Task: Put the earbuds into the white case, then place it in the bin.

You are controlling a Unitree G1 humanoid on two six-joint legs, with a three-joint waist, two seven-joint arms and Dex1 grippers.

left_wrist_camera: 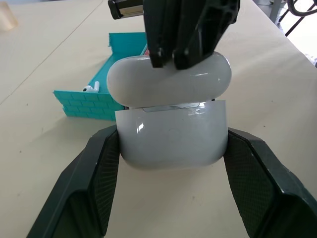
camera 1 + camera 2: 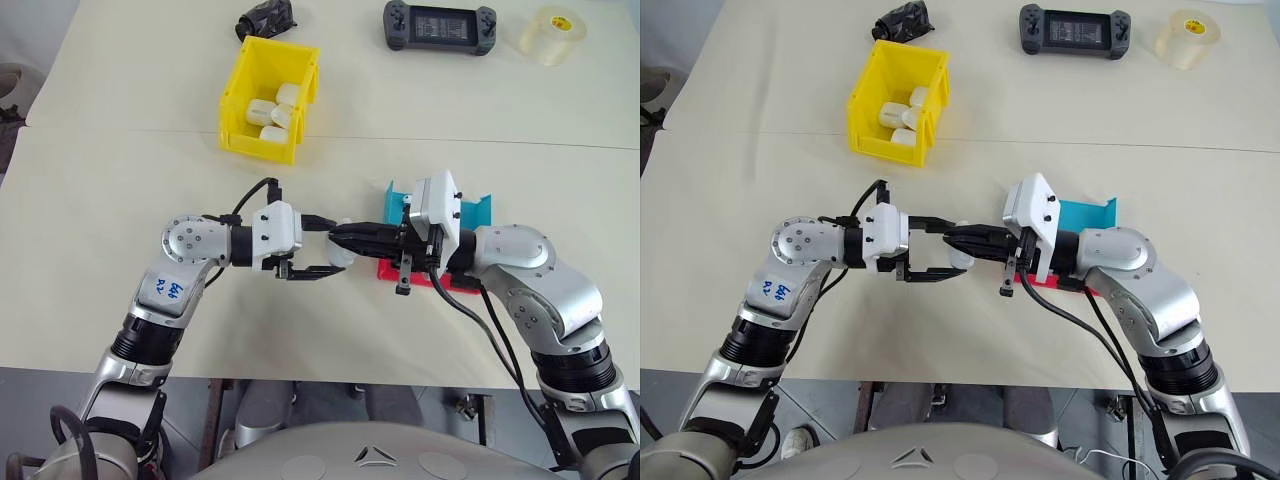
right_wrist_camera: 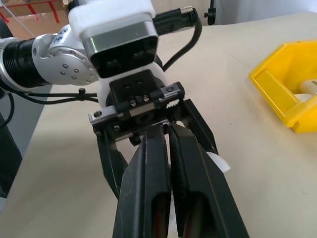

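My left gripper (image 2: pixel 338 250) is shut on the white case (image 1: pixel 173 144), holding its body by the two sides above the table's middle. The case's lid (image 1: pixel 168 77) sits slightly askew, with a thin gap at the seam. My right gripper (image 2: pixel 336 233) is shut, and its fingertips (image 1: pixel 181 54) rest on top of that lid. One white earbud (image 1: pixel 89 89) lies in the blue tray (image 2: pixel 478 210). The yellow bin (image 2: pixel 258 150) stands farther back to the left and holds several white cases (image 2: pixel 272 108).
A red tray (image 2: pixel 392 270) lies under the right wrist beside the blue one. At the far edge are a black handheld console (image 2: pixel 440 25), a roll of clear tape (image 2: pixel 551 35) and a dark crumpled object (image 2: pixel 265 18).
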